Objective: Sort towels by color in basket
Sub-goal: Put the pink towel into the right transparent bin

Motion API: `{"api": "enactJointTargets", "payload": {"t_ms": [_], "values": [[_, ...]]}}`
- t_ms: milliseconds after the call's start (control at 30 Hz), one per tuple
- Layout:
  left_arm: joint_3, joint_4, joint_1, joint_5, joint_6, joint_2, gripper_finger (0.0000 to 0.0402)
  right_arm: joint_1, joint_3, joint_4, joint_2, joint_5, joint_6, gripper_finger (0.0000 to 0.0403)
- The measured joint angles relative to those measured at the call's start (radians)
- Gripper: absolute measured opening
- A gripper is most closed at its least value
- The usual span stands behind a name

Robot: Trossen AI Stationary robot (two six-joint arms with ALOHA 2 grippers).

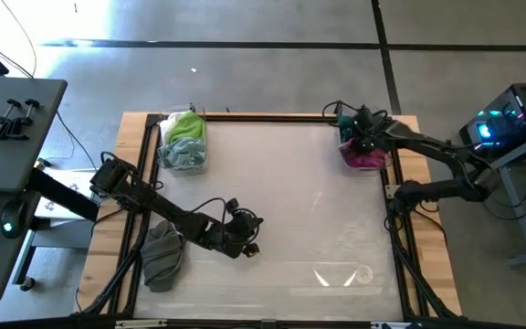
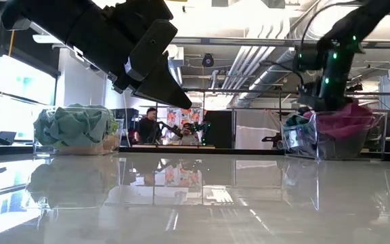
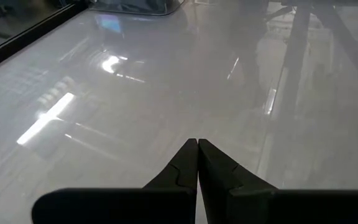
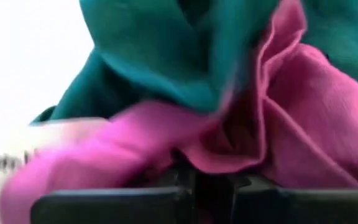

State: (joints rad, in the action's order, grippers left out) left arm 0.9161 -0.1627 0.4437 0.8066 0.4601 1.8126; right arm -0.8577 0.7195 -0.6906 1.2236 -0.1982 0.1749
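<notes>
My left gripper (image 1: 247, 238) (image 3: 197, 144) is shut and empty, hovering over the bare near-left part of the table; it shows tipped down in the low view (image 2: 175, 95). A grey-brown towel (image 1: 163, 254) lies crumpled at the table's left edge, beside that arm. The clear left basket (image 1: 161, 157) (image 2: 111, 139) holds lime green (image 1: 185, 126) and mint towels (image 1: 183, 153) (image 2: 73, 127). My right gripper (image 1: 360, 137) (image 2: 320, 102) reaches down into the clear right basket (image 1: 388, 161) (image 2: 379, 135), among a magenta towel (image 4: 303, 124) (image 2: 349, 116) and a dark green towel (image 4: 166, 56). My right gripper is shut on the magenta towel, coming from above into the basket. Folds of the cloth (image 4: 229, 155) bunch over the fingertips and hide the place of contact, so which part or how many layers cannot be told. The towel rests in the basket beside the dark green one.
A black frame (image 1: 272, 117) runs round the glossy white table. Both baskets stand at the far edge, left and right. People (image 2: 151, 125) show in the room beyond the table. A desk with equipment (image 1: 12, 119) stands left of the table.
</notes>
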Motion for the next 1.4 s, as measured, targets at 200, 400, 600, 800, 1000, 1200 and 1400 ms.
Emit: {"api": "enactJointTargets", "payload": {"t_ms": [200, 400, 600, 800, 1000, 1200, 1400], "values": [[0.000, -0.001, -0.004, 0.000, 0.000, 0.000, 0.0000, -0.040, -0.056, 0.095, 0.042, 0.061, -0.016, 0.0004], [0.000, -0.001, -0.011, -0.003, -0.001, 0.000, 0.0000, -0.038, 0.015, 0.002, 0.033, 0.052, -0.091, 0.0059], [0.000, 0.000, -0.011, -0.008, -0.001, 0.000, 0.0000, -0.039, 0.161, -0.212, 0.026, 0.054, -0.078, 0.0150], [0.000, 0.000, -0.011, -0.008, -0.001, 0.000, 0.0000, -0.003, 0.283, -0.375, 0.026, 0.069, -0.028, 0.0177], [0.000, 0.000, -0.011, -0.008, -0.001, 0.000, 0.0000, 0.080, 0.401, -0.505, 0.025, -0.032, -0.013, 0.0167], [0.000, 0.000, -0.011, -0.008, -0.001, 0.000, 0.0000, 0.146, 0.455, -0.699, 0.025, -0.330, 0.065, 0.0139], [0.000, 0.000, -0.018, -0.008, 0.002, 0.000, 0.0000, 0.100, 0.360, -0.704, 0.027, -0.448, 0.078, 0.0088]]}}
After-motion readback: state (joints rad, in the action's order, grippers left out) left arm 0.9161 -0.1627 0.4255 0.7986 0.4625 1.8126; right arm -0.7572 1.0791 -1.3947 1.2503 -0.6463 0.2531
